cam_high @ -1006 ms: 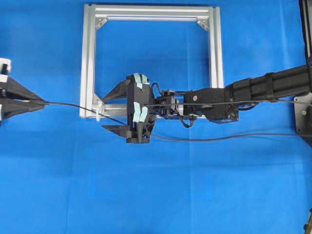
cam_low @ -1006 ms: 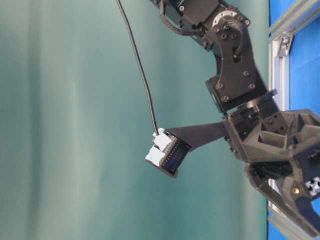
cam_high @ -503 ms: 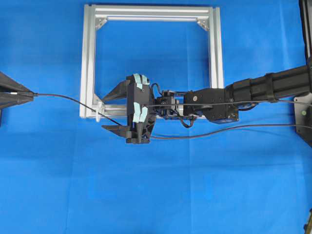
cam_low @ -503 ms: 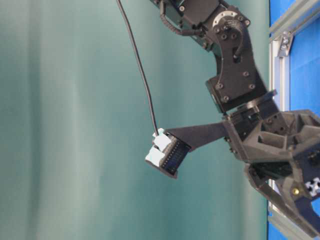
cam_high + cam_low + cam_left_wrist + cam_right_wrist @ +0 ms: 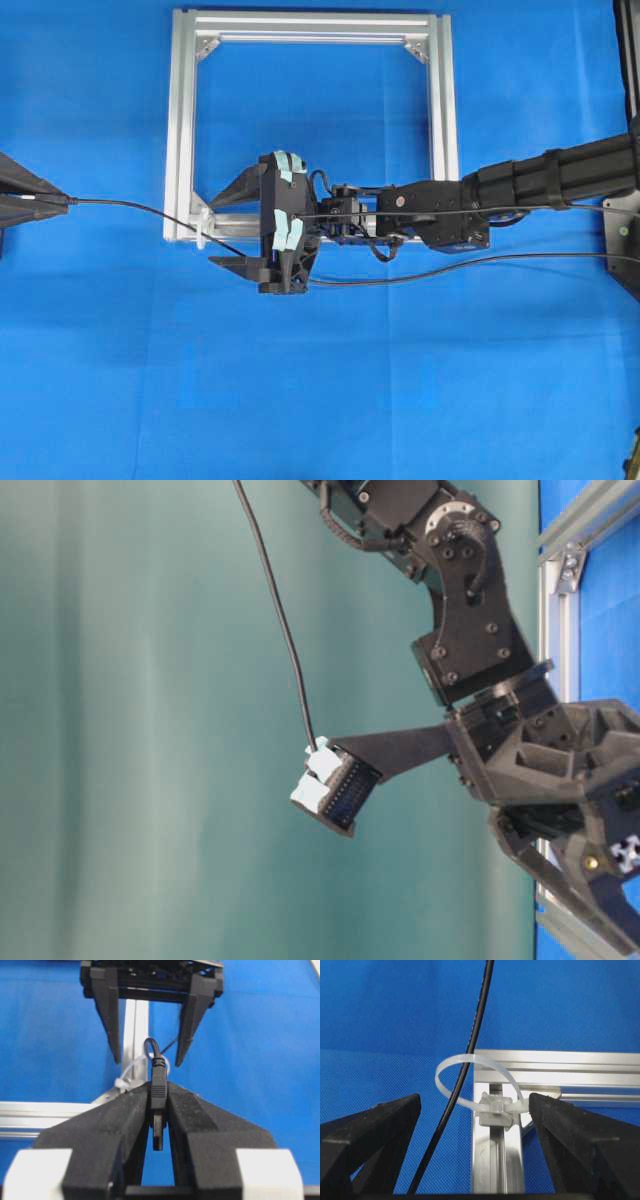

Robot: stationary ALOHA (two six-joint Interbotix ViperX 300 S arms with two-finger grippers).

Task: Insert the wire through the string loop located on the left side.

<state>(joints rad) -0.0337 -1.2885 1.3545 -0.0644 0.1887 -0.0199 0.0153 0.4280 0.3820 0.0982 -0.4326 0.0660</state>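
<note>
Wire (image 5: 465,1072) already runs through the string loop (image 5: 470,1062), lengthwise toward the left gripper (image 5: 158,1110) pinching its plug; right gripper (image 5: 470,1110) gapes wide astride the loop.

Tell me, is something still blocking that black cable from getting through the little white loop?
Nothing visible does. The wire already runs through the string loop, its plug clamped in the left gripper; the right gripper stands open around the loop.

Blue cloth-covered table (image 5: 320,400) under everything. Flat on it, toward the far side: silver rectangular aluminium frame (image 5: 182,120), open in the middle with blue showing through. Black wire (image 5: 480,263) trailing in a shallow curve over the cloth from the right edge toward the frame's near left corner
</note>
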